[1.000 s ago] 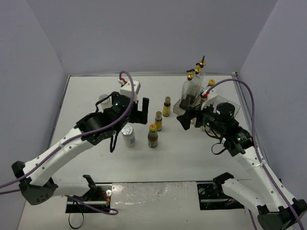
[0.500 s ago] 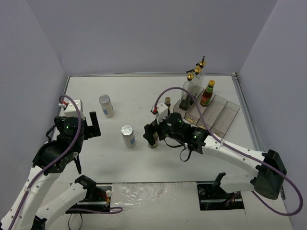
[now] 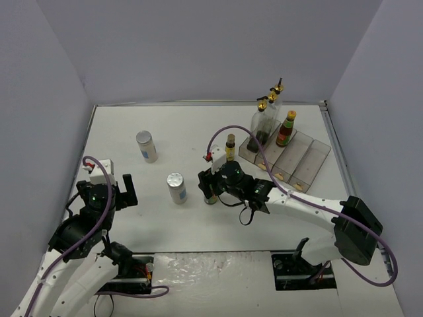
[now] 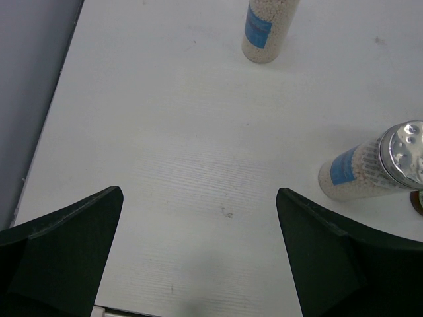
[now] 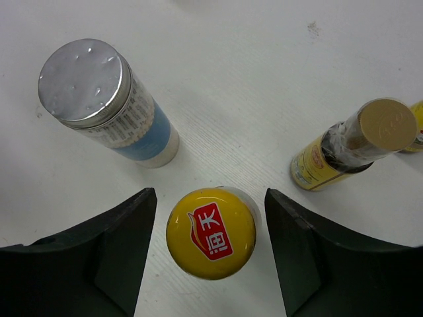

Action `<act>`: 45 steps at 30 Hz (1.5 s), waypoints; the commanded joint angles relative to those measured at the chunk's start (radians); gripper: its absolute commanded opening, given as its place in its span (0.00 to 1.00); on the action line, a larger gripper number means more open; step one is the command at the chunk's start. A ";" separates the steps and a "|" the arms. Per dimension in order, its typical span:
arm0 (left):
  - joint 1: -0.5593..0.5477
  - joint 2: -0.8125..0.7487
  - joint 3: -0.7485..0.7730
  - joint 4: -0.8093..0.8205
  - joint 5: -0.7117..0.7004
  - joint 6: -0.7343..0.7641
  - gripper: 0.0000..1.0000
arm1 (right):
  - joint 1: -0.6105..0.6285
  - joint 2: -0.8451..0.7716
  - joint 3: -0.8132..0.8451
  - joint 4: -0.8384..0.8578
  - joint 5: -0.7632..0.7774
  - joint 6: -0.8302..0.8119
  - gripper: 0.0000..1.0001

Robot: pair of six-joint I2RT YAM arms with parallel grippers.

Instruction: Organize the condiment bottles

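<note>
**RIGHT CLAW AT RED-SAUCE BOTTLE: TOPPLE AND COLLISION HAZARDS**

**Status.** The right claw [image 5: 210, 218] straddles the upright, yellow-capped red-sauce bottle [image 5: 211, 232]. Its jaws are part-spread, with a narrow gap on each side of the bottle's top. Nothing is pinched at that level; contact lower on the body is hidden. The left claw [image 4: 198, 198] is spread wide and empty above the table [image 4: 165, 132].

**Hazards.** A grip taken high on the bottle is likely to let it swing or slip when lifted. A silver-lidded shaker [image 5: 82, 82] stands just ahead-left of the right claw, and a dark yellow-labelled bottle [image 5: 344, 155] stands ahead-right. A sideways sweep could topple either.

**View differences.** Only the right wrist view shows the gaps beside the bottle; from above, the wrist covers most of it. Only the top view shows the rack [image 3: 301, 162] well beyond the right claw, already holding glass bottles [image 3: 262, 122] and a second red-sauce bottle [image 3: 286, 129]. The left wrist view adds a second shaker [image 4: 264, 30] far ahead of the left claw.
</note>
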 commanded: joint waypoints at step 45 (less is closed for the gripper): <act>0.012 -0.032 -0.049 0.171 0.054 0.018 1.00 | -0.799 0.094 0.328 0.123 0.003 -0.090 0.00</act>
